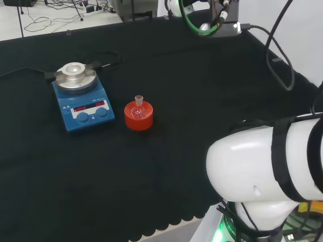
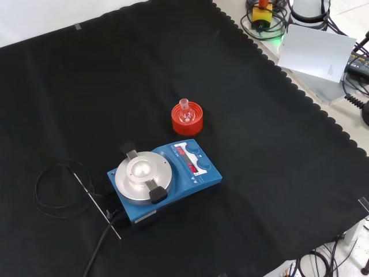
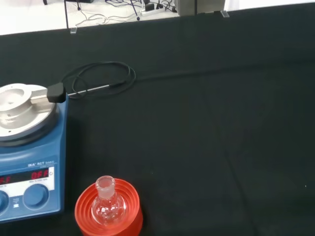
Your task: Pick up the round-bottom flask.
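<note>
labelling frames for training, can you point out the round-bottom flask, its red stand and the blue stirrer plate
round-bottom flask point(image 3: 107, 206), wrist view, on its glass bulb
red ribbed stand point(image 1: 138, 120), head view, on its side wall
blue stirrer plate point(image 2: 204, 176), front view, on its blue front panel

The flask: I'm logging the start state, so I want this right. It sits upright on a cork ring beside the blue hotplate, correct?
Not quite. The flask does sit upright beside the blue hotplate, but its stand is a red ribbed ring, not cork. The wrist view shows this plainly, and the front view agrees.
</note>
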